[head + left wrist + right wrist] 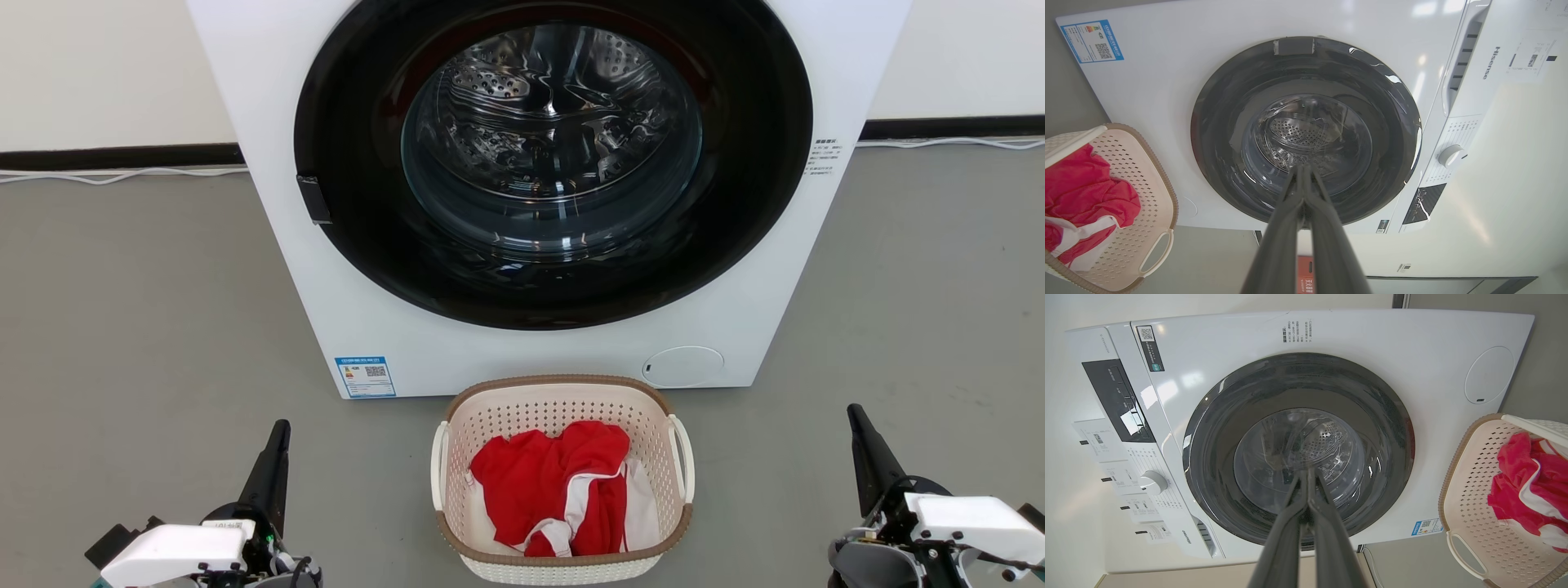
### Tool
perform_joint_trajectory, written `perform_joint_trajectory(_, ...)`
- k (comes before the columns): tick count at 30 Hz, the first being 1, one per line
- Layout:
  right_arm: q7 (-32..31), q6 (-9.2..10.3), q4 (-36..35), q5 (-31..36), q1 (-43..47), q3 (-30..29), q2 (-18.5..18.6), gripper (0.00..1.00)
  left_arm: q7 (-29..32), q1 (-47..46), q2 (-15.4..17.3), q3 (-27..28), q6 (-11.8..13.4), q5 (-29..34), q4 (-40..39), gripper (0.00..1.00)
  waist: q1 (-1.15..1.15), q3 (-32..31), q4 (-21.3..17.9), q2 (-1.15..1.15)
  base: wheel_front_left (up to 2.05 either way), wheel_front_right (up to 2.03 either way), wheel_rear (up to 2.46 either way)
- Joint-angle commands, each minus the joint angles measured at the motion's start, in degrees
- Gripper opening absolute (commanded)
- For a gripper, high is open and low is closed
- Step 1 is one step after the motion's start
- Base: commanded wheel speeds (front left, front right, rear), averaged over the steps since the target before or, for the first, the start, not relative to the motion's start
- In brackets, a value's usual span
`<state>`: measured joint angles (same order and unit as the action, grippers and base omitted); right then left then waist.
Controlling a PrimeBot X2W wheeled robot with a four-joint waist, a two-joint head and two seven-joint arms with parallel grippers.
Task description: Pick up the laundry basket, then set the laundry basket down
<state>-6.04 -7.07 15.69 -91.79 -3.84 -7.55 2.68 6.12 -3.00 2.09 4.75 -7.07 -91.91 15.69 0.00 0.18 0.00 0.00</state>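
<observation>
The laundry basket (pixel 563 400) stands on the grey floor just in front of the washer, cream-white with a brown rim and white side handles, holding red and white cloth (pixel 555 486). It also shows at the left edge of the left wrist view as the laundry basket (pixel 1147 183), and at the right edge of the right wrist view as the laundry basket (pixel 1470 490). My left gripper (pixel 280 429) is low at the left, well apart from the basket, fingers pressed together and empty. My right gripper (pixel 855 412) is low at the right, likewise shut and empty.
A white front-loading washer (pixel 326 269) with a dark round glass door (pixel 555 155) stands right behind the basket, its door shut. White cables (pixel 122 174) run along the wall's dark skirting. Bare grey floor lies on both sides of the basket.
</observation>
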Motion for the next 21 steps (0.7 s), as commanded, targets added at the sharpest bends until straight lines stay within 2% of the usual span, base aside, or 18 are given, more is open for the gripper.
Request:
perform_joint_trajectory(1, -0.5, -0.42, -1.7, -0.4, -2.3, 1.0, 0.2, 0.0, 0.4, -3.2, 0.8, 1.8, -0.4, -0.3, -1.6, 0.0, 0.0, 0.0, 0.0, 0.0, 0.0, 0.0, 0.0)
perform_joint_trajectory(21, -0.5, -0.42, -1.7, -0.4, -2.3, 1.0, 0.2, 0.0, 0.4, -3.2, 0.8, 1.8, -0.4, -0.3, -1.6, 0.0, 0.0, 0.0, 0.0, 0.0, 0.0, 0.0, 0.0)
